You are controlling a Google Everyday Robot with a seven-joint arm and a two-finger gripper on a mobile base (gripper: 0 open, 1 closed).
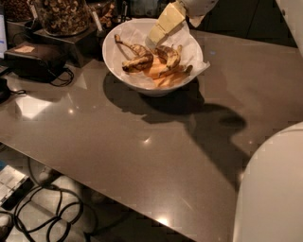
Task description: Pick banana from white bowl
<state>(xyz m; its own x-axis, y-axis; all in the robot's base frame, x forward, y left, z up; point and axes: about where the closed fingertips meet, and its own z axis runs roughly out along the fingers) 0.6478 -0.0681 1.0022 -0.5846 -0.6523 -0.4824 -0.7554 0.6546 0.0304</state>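
A large white bowl (142, 81) sits at the far side of a dark, glossy table (142, 156). Crumpled white paper (193, 53) lines the bowl and pokes over its rim on the right.

Inside the bowl, toward its left, lies the banana (137, 59), strongly curved and blotched dark brown. A second spotted banana (171, 56) lies to its right, and paler yellow-orange fruit (163, 74) lies beneath them, partly covered, so how many pieces there are is unclear.

The gripper (154, 39), a pale cream block, slants down into the bowl from above its far rim. Its tip hangs just beside the banana's upper curve; contact cannot be made out. Whether the gripper is wide or narrow cannot be told, and it grasps nothing visible. The arm above it is cut off by the top edge.

Left of the bowl stands a glass jar of nuts (61, 14), cropped at the top, and a dark box (33, 59) with a cord. Well to the bowl's lower right, a white rounded robot body (272, 189) is cut off by the corner. Cables (47, 212) lie on the floor beyond the table's near edge.
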